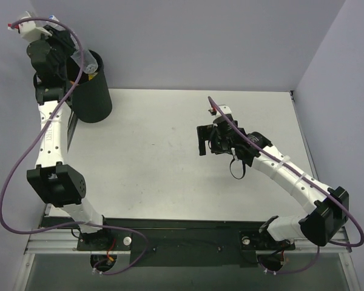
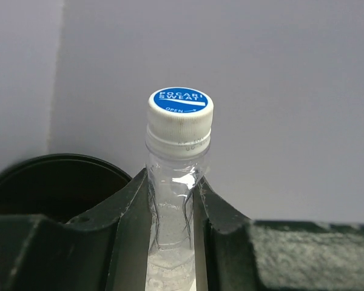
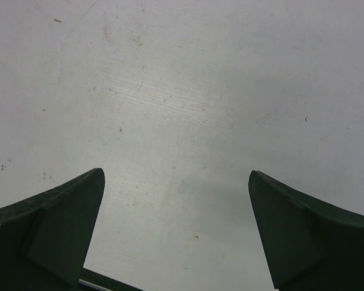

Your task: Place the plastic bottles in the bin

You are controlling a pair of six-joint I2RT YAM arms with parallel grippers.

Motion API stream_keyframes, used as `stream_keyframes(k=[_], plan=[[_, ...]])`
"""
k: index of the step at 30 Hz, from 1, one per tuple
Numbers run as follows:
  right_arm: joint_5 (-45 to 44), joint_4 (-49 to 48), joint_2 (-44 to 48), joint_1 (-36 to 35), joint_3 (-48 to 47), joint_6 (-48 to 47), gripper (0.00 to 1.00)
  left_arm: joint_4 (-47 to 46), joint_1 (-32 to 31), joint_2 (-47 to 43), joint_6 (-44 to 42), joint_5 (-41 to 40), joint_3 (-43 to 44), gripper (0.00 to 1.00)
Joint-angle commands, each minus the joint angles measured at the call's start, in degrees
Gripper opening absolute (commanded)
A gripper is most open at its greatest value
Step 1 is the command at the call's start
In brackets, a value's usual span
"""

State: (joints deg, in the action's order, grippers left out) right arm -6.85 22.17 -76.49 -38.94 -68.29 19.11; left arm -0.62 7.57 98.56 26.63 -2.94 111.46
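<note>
White table (image 1: 170,157), grey walls. Left gripper (image 2: 173,182) over bin (image 1: 92,103) rim, pinching clear bottle (image 2: 177,151) below the neck. Right gripper (image 3: 176,174) well right of bin, fingers spread.

The bin (image 1: 91,91) stands on the table (image 1: 170,176) at its far left corner, in the upper left of the top view. The left gripper (image 1: 73,56) hangs above the bin's left rim, and the bottle (image 1: 85,60) it holds reaches to the right over the opening. Bits of yellow and orange show inside the bin, under the bottle. In the left wrist view the bottle (image 2: 176,182) sits between the fingers (image 2: 127,206), its cap uppermost, with the bin's rim (image 2: 54,162) at lower left behind them. The right gripper (image 1: 201,139) is right of centre over bare table, well apart from the bin, its fingers (image 3: 60,212) spread with nothing between them.
</note>
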Motion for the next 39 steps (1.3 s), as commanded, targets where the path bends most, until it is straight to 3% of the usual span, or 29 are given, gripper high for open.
stream_keyframes(k=[1,10,11,13,14,16,20,24,27,31,34,39], plan=[[1.8,0.7,-1.6,2.0,-1.2,-1.8,1.0,-13.8,1.8,-0.8,-4.9,-6.5,-2.5,0.0],[2.6,0.7,-2.9,3.2,-1.6,-2.0,1.0,-13.0,4.4,9.3,-5.1,-10.6,5.7,0.0],[2.5,0.7,-3.0,3.4,-1.7,-2.0,1.0,-12.7,4.6,10.1,-4.3,-10.8,6.2,0.05],[2.6,0.9,-3.1,3.5,-1.8,-2.1,1.0,-11.4,4.8,13.0,-2.6,-11.4,8.1,0.37],[2.5,0.9,-3.2,3.6,-2.0,-2.2,1.0,-9.6,5.1,13.6,-1.1,-11.1,9.2,0.69],[2.1,0.9,-3.1,3.8,-2.0,-2.1,1.0,-5.8,5.3,15.1,0.2,-9.4,11.6,0.87],[1.8,0.1,-3.0,3.7,-2.1,-1.7,1.0,0.3,5.1,14.5,1.2,-6.7,12.8,0.89],[1.8,-1.3,-3.5,3.8,-2.2,-0.9,1.0,6.8,3.9,8.9,3.4,-0.6,8.3,0.9],[-0.3,-1.2,-4.6,3.8,-3.4,2.1,1.0,4.2,1.0,-1.1,4.1,2.5,-7.2,0.91],[-2.4,-0.5,-4.5,3.8,-4.0,5.0,1.0,-7.0,-4.7,-14.4,3.9,5.2,-30.8,0.93],[-1.3,-1.1,-3.1,4.0,-2.6,5.8,1.0,-8.3,-10.3,-22.2,3.1,5.8,-40.4,0.94],[-1.7,-1.1,-0.9,3.9,0.0,7.8,1.0,0.5,-17.1,-29.6,-2.6,3.4,-49.6,0.95]])
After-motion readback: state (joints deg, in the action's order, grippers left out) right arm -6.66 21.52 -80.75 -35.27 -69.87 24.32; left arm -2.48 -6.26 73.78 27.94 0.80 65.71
